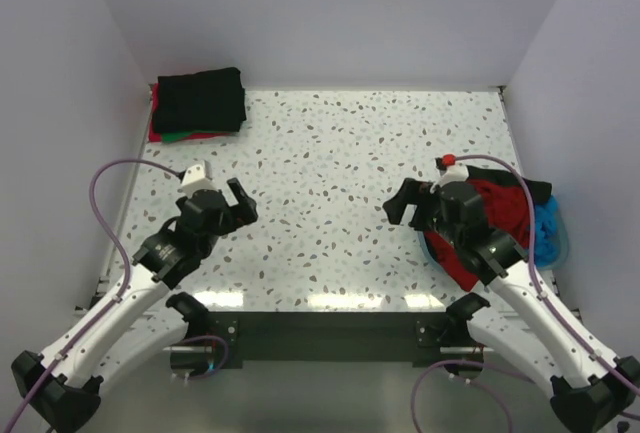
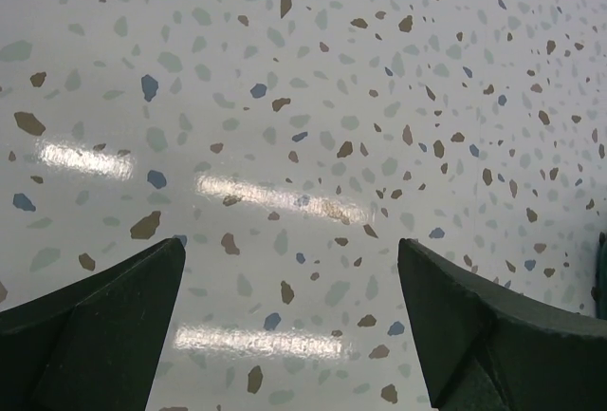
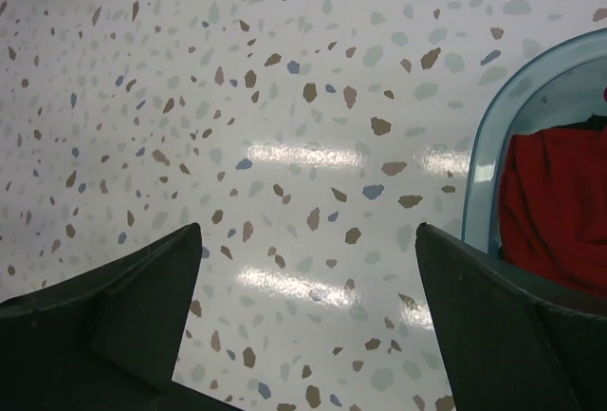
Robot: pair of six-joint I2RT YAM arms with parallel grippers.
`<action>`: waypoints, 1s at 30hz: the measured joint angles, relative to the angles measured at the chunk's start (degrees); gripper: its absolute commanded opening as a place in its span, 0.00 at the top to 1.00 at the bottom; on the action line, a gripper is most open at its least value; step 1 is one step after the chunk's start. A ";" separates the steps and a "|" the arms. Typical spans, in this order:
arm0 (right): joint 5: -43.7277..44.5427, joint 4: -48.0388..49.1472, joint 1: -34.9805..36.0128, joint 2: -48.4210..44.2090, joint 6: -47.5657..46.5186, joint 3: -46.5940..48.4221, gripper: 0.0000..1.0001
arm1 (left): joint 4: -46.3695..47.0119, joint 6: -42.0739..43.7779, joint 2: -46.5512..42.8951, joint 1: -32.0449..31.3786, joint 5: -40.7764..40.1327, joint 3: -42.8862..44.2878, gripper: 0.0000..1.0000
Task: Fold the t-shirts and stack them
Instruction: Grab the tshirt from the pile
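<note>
A folded stack of t-shirts sits at the table's far left corner: a black shirt [image 1: 200, 99] on top, green [image 1: 186, 136] and red edges under it. A dark red t-shirt [image 1: 497, 203] lies crumpled in the teal basin [image 1: 562, 243] at the right edge, with a black shirt [image 1: 530, 193] and a blue one [image 1: 546, 223] beside it. In the right wrist view the red shirt [image 3: 555, 207] shows inside the basin rim [image 3: 484, 145]. My left gripper [image 1: 240, 203] is open and empty over bare table. My right gripper [image 1: 405, 208] is open and empty, just left of the basin.
The speckled tabletop [image 1: 340, 173] is walled in white at the back and both sides. The arm bases and a dark bar [image 1: 320, 328] stand at the near edge. Purple cables loop beside each arm.
</note>
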 measured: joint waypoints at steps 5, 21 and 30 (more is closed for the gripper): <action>4.57 -2.67 0.00 0.70 -1.42 2.19 0.01 | 0.70 0.68 0.55 0.00 0.07 -0.11 0.00; 22.34 -17.07 -19.58 27.02 0.04 15.76 0.16 | 3.23 1.14 2.78 0.00 1.42 -1.29 0.00; 16.55 -11.47 -24.20 34.49 -1.60 12.20 0.77 | 4.02 1.18 2.80 0.00 1.53 -1.88 0.00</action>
